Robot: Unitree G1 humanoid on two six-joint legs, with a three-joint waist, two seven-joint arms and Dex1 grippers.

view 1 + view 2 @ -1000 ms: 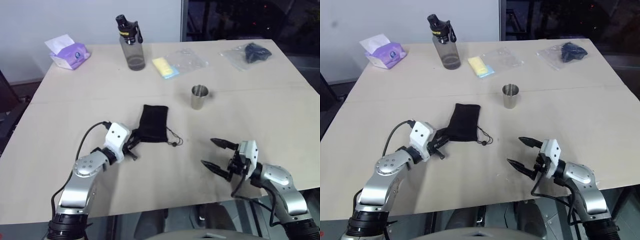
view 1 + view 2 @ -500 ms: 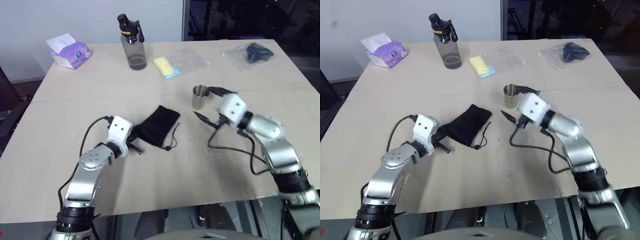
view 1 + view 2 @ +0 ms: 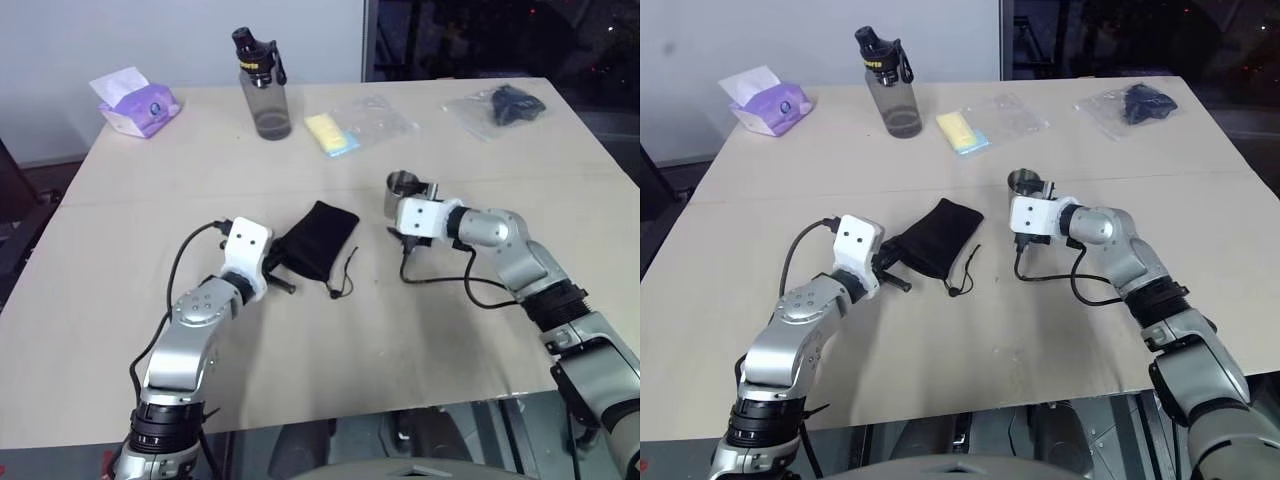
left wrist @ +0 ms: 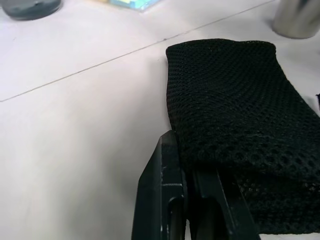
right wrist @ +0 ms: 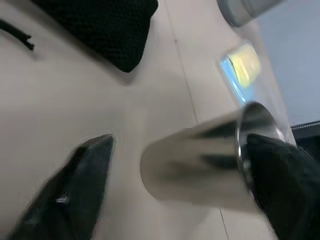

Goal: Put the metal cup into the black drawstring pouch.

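The metal cup (image 3: 1024,183) stands upright past the table's middle. My right gripper (image 3: 404,201) is open with one finger in the cup's mouth and the other outside the cup. One finger (image 5: 85,190) stands clear of the cup's wall and the other finger (image 5: 280,175) lies inside its rim. The black drawstring pouch (image 3: 318,238) lies slanted on the table, its cord (image 3: 345,275) trailing toward me. My left gripper (image 3: 277,277) is shut on the pouch's near end, and its mesh fabric (image 4: 235,115) is pinched between the fingers (image 4: 167,200).
Along the table's far side stand a grey bottle (image 3: 264,90), a purple tissue pack (image 3: 135,105), a yellow item in a clear bag (image 3: 335,133) and a dark bundle in a plastic bag (image 3: 505,105). A cable (image 3: 440,280) loops under the right wrist.
My right gripper swung from the table's near side up to the cup and rolled until its fingers straddle the cup's wall. The left gripper turned the pouch from straight to slanted.
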